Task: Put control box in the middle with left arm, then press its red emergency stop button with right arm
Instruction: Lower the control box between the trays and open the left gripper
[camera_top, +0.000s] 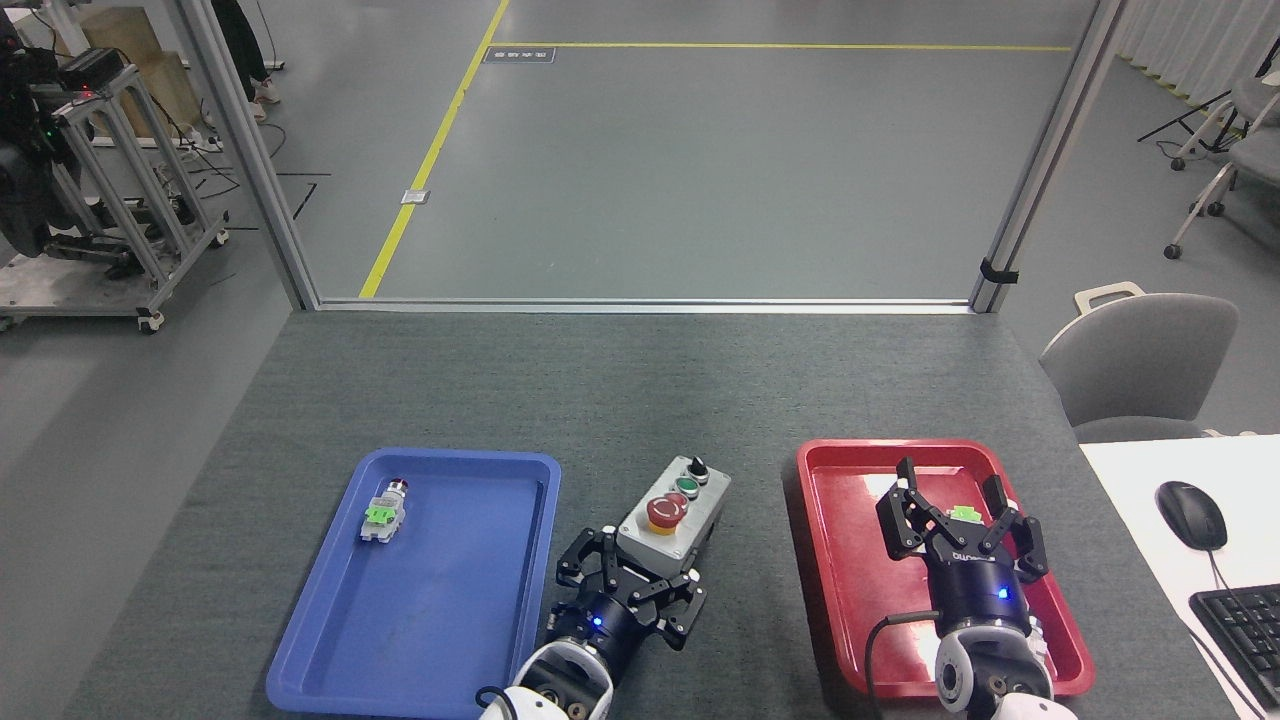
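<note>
Blue tray (330, 640) — loose switch part (383, 511) inside.

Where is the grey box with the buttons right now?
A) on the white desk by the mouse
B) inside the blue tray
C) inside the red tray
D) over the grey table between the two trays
D: the control box sits over the bare table between the blue tray and the red tray, gripped at its near end by the left hand.
</note>
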